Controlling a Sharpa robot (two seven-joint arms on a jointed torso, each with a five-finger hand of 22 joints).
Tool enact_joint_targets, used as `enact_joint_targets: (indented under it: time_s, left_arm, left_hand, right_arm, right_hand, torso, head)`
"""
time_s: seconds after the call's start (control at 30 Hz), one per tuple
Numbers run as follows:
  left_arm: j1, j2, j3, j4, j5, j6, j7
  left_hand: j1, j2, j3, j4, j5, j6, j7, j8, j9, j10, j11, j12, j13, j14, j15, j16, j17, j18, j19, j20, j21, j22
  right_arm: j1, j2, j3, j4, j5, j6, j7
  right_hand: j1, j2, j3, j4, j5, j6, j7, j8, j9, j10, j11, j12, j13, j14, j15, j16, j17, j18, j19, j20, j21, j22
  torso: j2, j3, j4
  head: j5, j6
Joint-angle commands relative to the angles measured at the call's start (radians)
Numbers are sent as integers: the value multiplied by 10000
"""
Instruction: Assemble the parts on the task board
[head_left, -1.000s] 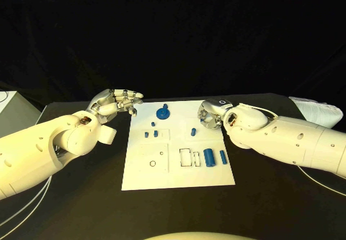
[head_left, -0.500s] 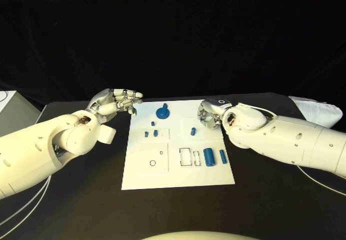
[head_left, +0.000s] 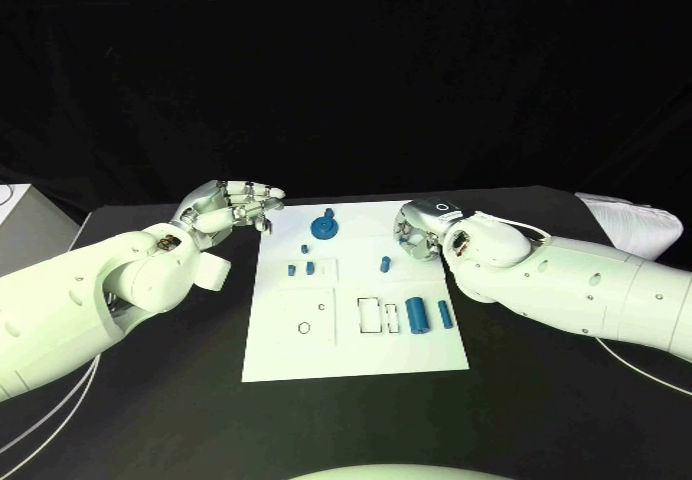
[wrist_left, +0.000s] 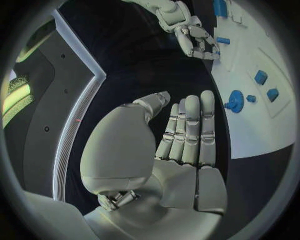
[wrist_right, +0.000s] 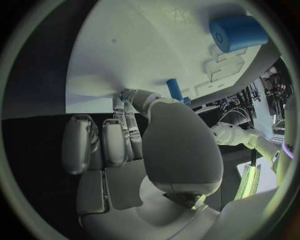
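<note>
1. The right hand (head_left: 420, 229) hung low over the board (head_left: 289, 355) near its far right corner; its fingers (wrist_right: 129, 116) were bent toward a small blue peg (wrist_right: 174, 89), and whether they gripped anything could not be told.
2. The left hand (head_left: 231, 208) hovered off the board's far left corner, fingers half curled and holding nothing.
3. Likely risk: with the right fingers so close to the board, a careless reach could have knocked the peg (head_left: 387, 264) over or rolled the cylinder (head_left: 417, 315).
4. The peg seemed to stand upright right of the board's centre, though its lean could not be settled.
5. The big cylinder and a thin rod (head_left: 447, 314) lay flat near the right edge, long axes running near edge to far edge.
6. A round gear (head_left: 326, 226) sat by the far edge.
</note>
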Motion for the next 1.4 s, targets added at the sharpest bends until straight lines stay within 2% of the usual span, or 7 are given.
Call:
enact_joint_targets:
  time_s: [0.03,0.43,0.77,0.87,1.0,1.13,1.4]
  left_arm:
    - [-21,23,9,-6,-55,116,21]
    - [-45,30,9,-88,-61,106,14]
    - [-102,52,9,-126,-57,53,26]
    - [-128,78,9,-118,-49,31,31]
    - [-149,115,9,-90,-45,-4,35]
    - [-164,146,9,-72,-33,-69,44]
    - [-177,186,9,-42,28,-202,72]
  left_hand:
    - [114,-25,-63,-26,8,-94,33,-71,-14,-104,22,37,2,-38,28,-66,-13,67,81,11,-70,-15]
    - [124,-27,-73,-20,9,-121,47,-83,-19,-134,35,33,-3,-36,37,-69,-17,65,97,15,-84,-27]
    - [128,-30,-79,-16,9,-136,54,-90,-22,-149,42,30,-5,-35,42,-70,-18,64,105,18,-91,-33]
    - [128,-30,-79,-16,9,-136,54,-90,-22,-149,42,30,-5,-35,42,-70,-18,64,105,18,-91,-33]
    - [128,-30,-79,-16,9,-136,54,-90,-22,-149,42,30,-5,-35,42,-70,-18,64,105,18,-91,-33]
    - [134,-27,-84,-11,10,-151,61,-96,-24,-165,48,30,-7,-35,47,-72,-20,63,113,21,-101,-42]
    - [142,-19,-83,-7,15,-159,65,-99,-26,-175,52,30,-8,-36,50,-74,-22,63,119,23,-107,-47]
  right_arm:
    - [-10,-52,1,93,-231,-677,-220]
    - [-14,-380,43,568,-233,-1482,-241]
    - [15,-879,155,1641,-197,-1738,-215]
    - [-13,-896,165,2149,-163,-1739,-166]
    - [-99,-824,167,2668,-202,-1746,-119]
    - [-210,-633,152,3055,-346,-1748,-78]
    - [-591,-6,63,3278,-577,-1708,50]
  right_hand:
    - [37,127,44,-64,-20,48,-16,46,17,276,-215,46,62,384,-84,57,14,-76,75,-36,54,28]
    - [7,117,64,-84,-31,57,-13,63,39,299,-216,38,66,395,-86,107,65,-92,96,-39,129,110]
    - [-1,112,72,-93,-35,60,-14,69,47,307,-218,34,67,399,-86,128,89,-96,101,-39,150,133]
    - [-5,107,82,-104,-36,61,-15,74,54,313,-219,30,68,400,-86,136,90,-100,105,-40,167,152]
    - [-6,108,89,-109,-34,60,-15,75,57,313,-219,27,68,399,-87,134,82,-94,97,-40,146,130]
    - [-6,108,97,-115,-29,56,-14,75,60,312,-218,23,68,396,-87,127,65,-94,97,-41,149,133]
    - [-9,109,119,-131,-13,47,-10,76,68,308,-214,11,66,390,-86,119,38,-89,87,-41,132,117]
  torso:
    - [-3,-3,5]
    - [-10,-8,-5]
    - [-19,-7,-28]
    - [-11,4,-22]
    - [-24,-14,-8]
    - [-32,-26,-10]
    - [-37,-34,-3]
  head:
    - [-2,20]
    - [23,63]
    - [105,85]
    - [205,101]
    - [286,107]
    - [493,97]
    - [907,3]
